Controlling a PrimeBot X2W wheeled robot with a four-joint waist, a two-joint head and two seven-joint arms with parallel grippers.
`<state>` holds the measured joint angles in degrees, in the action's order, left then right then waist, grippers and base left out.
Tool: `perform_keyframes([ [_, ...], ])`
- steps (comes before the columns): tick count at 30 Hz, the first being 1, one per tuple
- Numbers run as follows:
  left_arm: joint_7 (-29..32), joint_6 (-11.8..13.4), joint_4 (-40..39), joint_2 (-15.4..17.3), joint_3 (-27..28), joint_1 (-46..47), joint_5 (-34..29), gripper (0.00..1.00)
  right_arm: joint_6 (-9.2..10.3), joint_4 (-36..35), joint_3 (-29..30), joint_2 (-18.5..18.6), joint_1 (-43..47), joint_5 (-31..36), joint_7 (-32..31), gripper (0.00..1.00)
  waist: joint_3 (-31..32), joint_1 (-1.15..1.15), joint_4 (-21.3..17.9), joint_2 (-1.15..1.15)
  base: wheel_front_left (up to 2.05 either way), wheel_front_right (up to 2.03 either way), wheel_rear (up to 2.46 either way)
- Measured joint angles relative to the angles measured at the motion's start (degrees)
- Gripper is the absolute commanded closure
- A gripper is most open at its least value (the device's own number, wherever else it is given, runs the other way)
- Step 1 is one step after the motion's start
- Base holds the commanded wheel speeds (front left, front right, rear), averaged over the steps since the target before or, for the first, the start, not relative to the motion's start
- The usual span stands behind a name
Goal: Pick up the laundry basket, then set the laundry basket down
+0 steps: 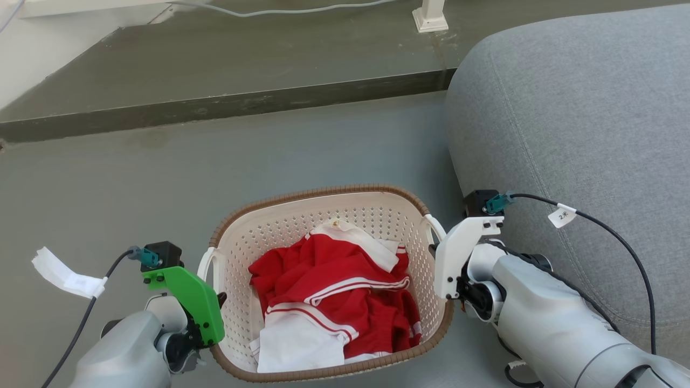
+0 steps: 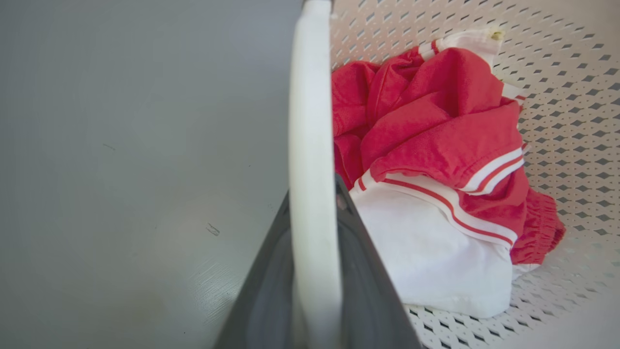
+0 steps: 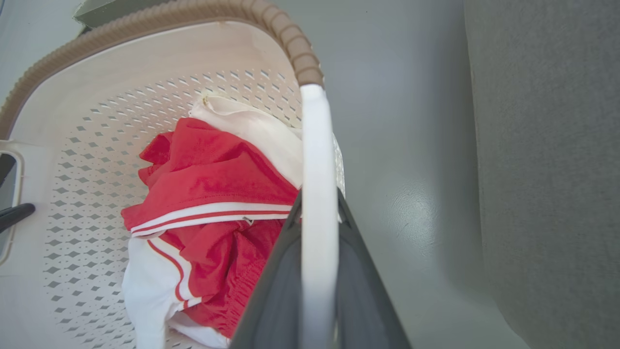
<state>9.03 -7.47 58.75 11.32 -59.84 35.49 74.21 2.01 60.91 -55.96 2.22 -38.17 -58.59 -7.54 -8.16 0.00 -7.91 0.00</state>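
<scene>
Beside the grey sofa [image 1: 582,134] | we hold the laundry basket [image 1: 302,223] | left gripper [image 2: 315,203] and right gripper [image 3: 317,206] fingers each closed on a side handle [image 2: 312,121].
</scene>
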Motion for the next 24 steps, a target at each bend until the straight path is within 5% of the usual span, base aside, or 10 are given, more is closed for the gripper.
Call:
perform_keyframes([
  [24,-1.1,0.0,0.03,0.01,-0.26,0.36,0.18,1.0,0.09,0.13,-1.69,0.07,-0.6,-1.51,0.96,1.0,-1.6,0.0,-0.13,0.0,0.0,0.0,0.0],
])
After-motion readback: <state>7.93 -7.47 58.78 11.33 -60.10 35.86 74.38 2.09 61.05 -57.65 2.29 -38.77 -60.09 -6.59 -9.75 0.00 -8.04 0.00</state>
